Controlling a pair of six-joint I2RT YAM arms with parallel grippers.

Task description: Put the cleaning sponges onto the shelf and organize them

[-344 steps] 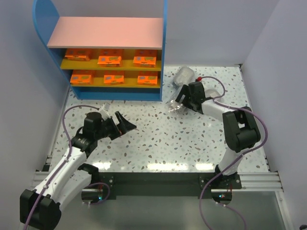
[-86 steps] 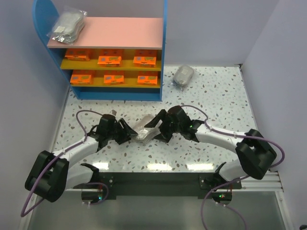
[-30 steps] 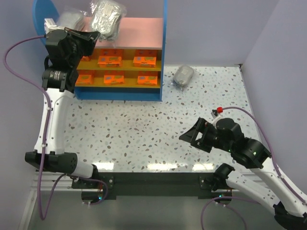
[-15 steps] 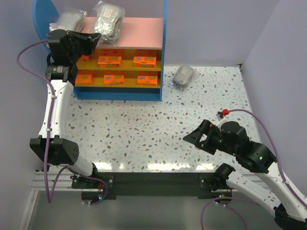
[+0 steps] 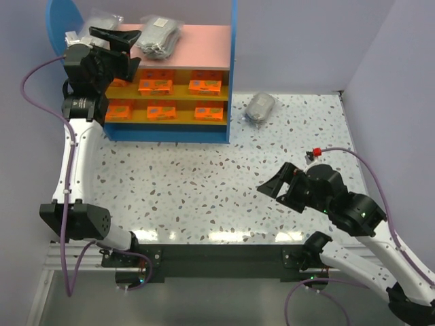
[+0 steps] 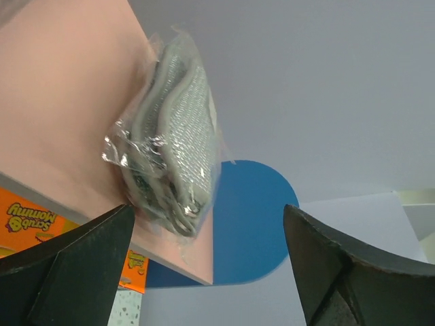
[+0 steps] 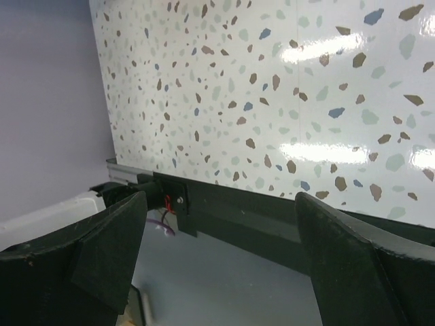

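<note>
My left gripper [image 5: 129,46] is raised to the top of the shelf [image 5: 231,81], toward its left end. Its fingers [image 6: 68,265] stand wide apart with nothing between them. Just ahead of the fingertips a grey bundle [image 5: 160,35] in a crinkly clear bag lies on the pink top board [image 6: 61,102], close to the board's front edge. In the wrist view the bundle's near end sits right beside one of my fingers, and I cannot tell whether they touch. A blue panel [image 6: 248,217] of the shelf shows past the bundle.

A second bundle [image 5: 102,19] lies on the same board further left, mostly hidden behind my left wrist. The third bundle [image 5: 259,106] lies on the table [image 5: 204,176] just to the right of the shelf, well apart from both of my grippers. Orange packs [image 5: 155,85] lie three abreast, with more behind them, on the yellow shelves [image 5: 180,95] under the board, below my left fingers.

My right gripper [image 5: 272,182] hangs over the near right part of the table with its fingers spread wide, holding nothing. Between those fingers its wrist view shows speckled tabletop and the dark rail [image 7: 224,224] along the table's near edge. The third bundle lies well beyond this gripper, toward the back of the table.
</note>
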